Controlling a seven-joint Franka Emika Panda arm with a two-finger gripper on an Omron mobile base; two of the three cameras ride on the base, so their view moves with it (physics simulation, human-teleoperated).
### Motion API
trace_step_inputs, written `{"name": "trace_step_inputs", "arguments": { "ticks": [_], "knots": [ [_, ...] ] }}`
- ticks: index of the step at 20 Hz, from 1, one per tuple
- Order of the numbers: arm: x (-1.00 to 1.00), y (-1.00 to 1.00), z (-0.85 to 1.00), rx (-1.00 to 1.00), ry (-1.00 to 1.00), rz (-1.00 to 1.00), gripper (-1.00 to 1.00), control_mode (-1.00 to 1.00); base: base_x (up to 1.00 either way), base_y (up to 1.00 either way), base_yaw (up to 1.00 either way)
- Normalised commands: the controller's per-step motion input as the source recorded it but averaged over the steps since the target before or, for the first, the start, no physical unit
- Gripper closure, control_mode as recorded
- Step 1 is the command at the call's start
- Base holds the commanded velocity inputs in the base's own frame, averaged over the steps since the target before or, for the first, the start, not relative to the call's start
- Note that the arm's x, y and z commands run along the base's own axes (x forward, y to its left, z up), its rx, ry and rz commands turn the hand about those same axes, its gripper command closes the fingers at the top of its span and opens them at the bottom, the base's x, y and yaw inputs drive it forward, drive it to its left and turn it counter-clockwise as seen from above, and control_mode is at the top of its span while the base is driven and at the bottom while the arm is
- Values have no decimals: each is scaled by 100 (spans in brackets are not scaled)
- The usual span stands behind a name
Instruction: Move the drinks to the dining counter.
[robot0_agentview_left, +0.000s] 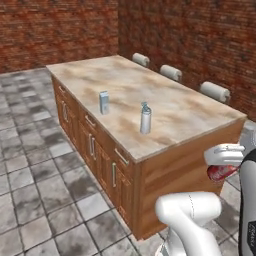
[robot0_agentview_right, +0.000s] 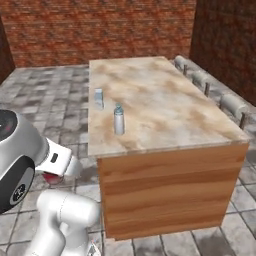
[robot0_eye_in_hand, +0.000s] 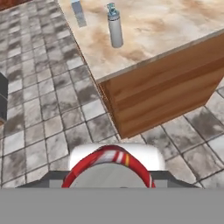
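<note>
Soda can in pincer, rim twd cam; grey bottle upright.

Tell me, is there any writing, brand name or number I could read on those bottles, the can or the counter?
None can be read.
Pale grey bottle: no label that I can make out.
Small pale carton: too blurred to tell.
Red soda can in the gripper: red and white bands, no legible letters.
Dining counter: no markings.
</note>
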Motion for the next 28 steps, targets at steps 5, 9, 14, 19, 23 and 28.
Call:
{"name": "trace_step_inputs", "arguments": {
  "ticks": [5, 9, 14, 19, 23, 28],
  "knots": [
    [0, 0, 0, 0, 0, 0, 100, 100, 100, -94, 17],
    [0, 0, 0, 0, 0, 0, 100, 100, 100, -100, 15],
    [0, 0, 0, 0, 0, 0, 100, 100, 100, -99, 16],
    [0, 0, 0, 0, 0, 0, 100, 100, 100, -84, 17],
    [0, 0, 0, 0, 0, 0, 100, 100, 100, -23, 17],
    [0, 0, 0, 0, 0, 0, 100, 100, 100, -39, 36]
  ]
}}
